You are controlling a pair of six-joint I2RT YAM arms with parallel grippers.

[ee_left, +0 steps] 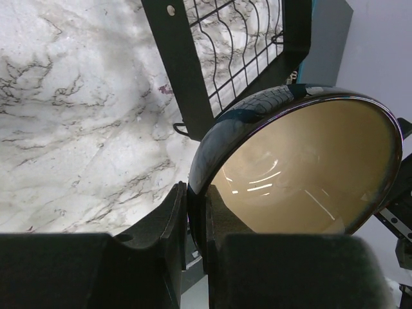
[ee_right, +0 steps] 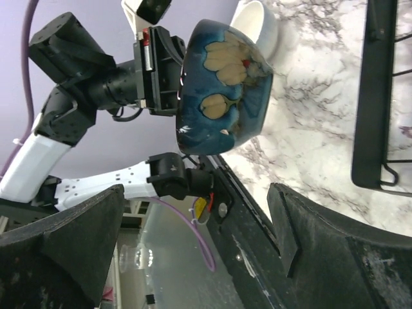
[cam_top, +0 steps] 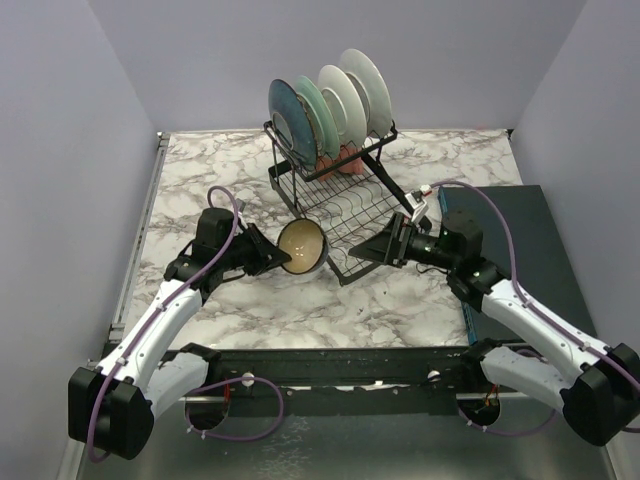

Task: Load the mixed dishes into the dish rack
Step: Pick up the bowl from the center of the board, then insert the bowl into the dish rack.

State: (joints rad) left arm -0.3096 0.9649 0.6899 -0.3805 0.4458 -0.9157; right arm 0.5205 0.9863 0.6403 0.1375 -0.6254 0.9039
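Left gripper (cam_top: 272, 255) (ee_left: 196, 219): jaws narrow, closed on the rim of the dark glazed bowl with a tan inside (cam_top: 302, 247) (ee_left: 302, 174) (ee_right: 222, 90). In the left wrist view one finger (ee_left: 170, 219) lies against the outer wall and the other sits inside against the tan glaze. The bowl is held clear of the white-and-grey marble table (cam_top: 200, 180) and tipped on its side, with the opening facing up toward the top camera. Its blue underside with tan patches faces the right wrist camera. It sits just beside the front left corner of the lower tray of the black wire two-tier dish rack (cam_top: 335, 205) (ee_left: 187, 71) (ee_right: 376, 96), outside the tray. Right gripper (cam_top: 368, 248) (ee_right: 196, 193): jaws spread wide, nothing between them, aimed at the bowl from the other side. It hangs near the tray's front right edge; whether it touches the wire I cannot tell. Upper basket of the rack: a dark teal-blue round plate (cam_top: 290, 120), a pale green plate (cam_top: 318, 115) and two white plates (cam_top: 345, 100) stand upright in the slots, in that order from left to right. Pink mugs (cam_top: 340, 160) sit below them. The right wrist view shows a white bowl (ee_right: 257, 29) on the marble beyond the held bowl. A dark teal flat slab (cam_top: 520, 230) lies at the table's right side.
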